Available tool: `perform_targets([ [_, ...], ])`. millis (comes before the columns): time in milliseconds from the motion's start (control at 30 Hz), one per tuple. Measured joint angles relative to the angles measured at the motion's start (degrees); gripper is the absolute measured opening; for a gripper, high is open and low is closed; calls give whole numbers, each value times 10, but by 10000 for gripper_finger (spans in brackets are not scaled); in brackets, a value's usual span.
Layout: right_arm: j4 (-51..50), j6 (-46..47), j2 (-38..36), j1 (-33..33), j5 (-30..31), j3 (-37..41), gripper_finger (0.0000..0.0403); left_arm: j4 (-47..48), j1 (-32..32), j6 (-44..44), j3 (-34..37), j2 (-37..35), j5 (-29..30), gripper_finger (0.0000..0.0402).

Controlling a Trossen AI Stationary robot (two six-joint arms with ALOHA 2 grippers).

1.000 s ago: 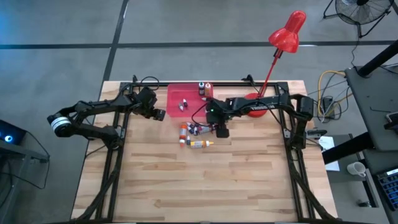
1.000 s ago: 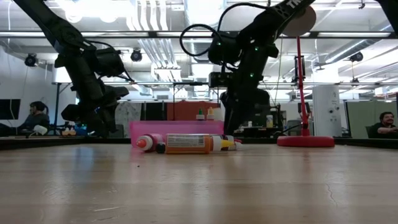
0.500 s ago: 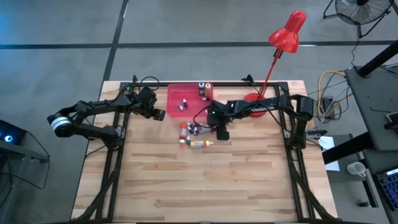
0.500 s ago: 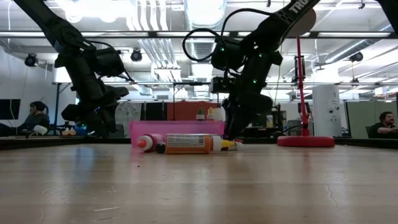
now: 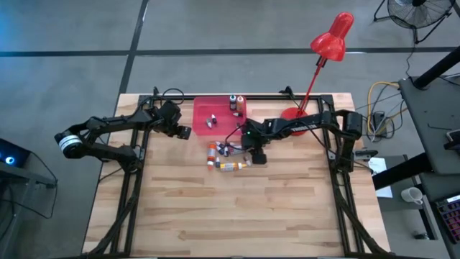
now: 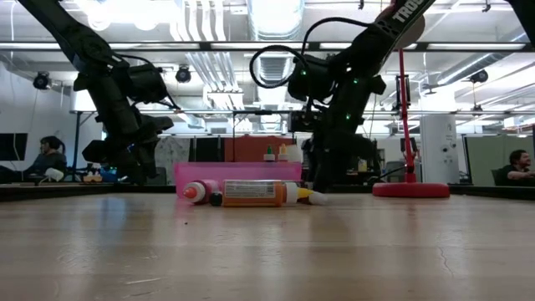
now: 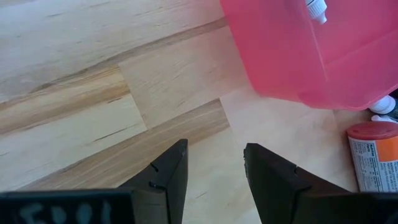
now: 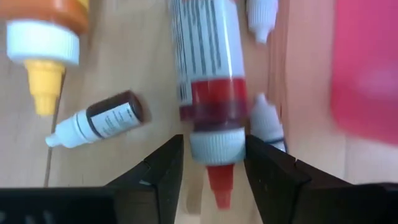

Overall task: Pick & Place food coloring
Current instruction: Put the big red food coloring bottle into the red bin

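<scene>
Several food coloring bottles lie on their sides in a cluster point(image 5: 224, 152) on the wood, near the pink tray point(image 5: 219, 113). The right wrist view shows a red bottle with a white label point(image 8: 208, 74), an orange one with a yellow tip point(image 8: 43, 43) and a small dark dropper point(image 8: 102, 124). My right gripper point(image 8: 214, 171) is open and low over the cluster point(image 5: 256, 156). Its fingers stand on either side of the red bottle's white cap point(image 8: 214, 146). My left gripper point(image 7: 214, 165) is open over bare wood left of the tray point(image 5: 183, 132).
A few small bottles sit in the tray point(image 5: 213, 120), and two stand at its far edge point(image 5: 234, 101). A red desk lamp point(image 5: 332, 36) has its base on the table behind the right arm point(image 5: 295, 115). The near half of the table is bare wood point(image 5: 237, 216).
My right gripper has sunk toward the table beside the bottle cluster and shifted a little toward the near edge. The bottles and the left arm have stayed where they were.
</scene>
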State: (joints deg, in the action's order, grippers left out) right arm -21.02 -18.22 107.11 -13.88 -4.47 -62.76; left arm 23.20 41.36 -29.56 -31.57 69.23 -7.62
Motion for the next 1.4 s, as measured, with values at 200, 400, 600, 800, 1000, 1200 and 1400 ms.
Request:
perform_targets([
  [200,27,0,0,3,-1,-1,154,0,0,-3,0,0,0,131],
  [400,24,1,0,2,-1,11,152,0,0,-4,0,0,0,131],
  [600,28,1,0,2,-1,10,141,0,0,-4,0,0,0,131],
  [800,31,2,0,2,-1,9,126,0,0,-4,0,0,0,131],
  [1000,26,2,0,2,0,9,113,0,0,-4,0,0,0,131],
  [1200,-142,48,-3,3,0,-40,110,0,0,-9,0,0,0,131],
  [1400,-422,204,-5,1,-5,-157,109,0,0,-9,0,0,0,131],
])
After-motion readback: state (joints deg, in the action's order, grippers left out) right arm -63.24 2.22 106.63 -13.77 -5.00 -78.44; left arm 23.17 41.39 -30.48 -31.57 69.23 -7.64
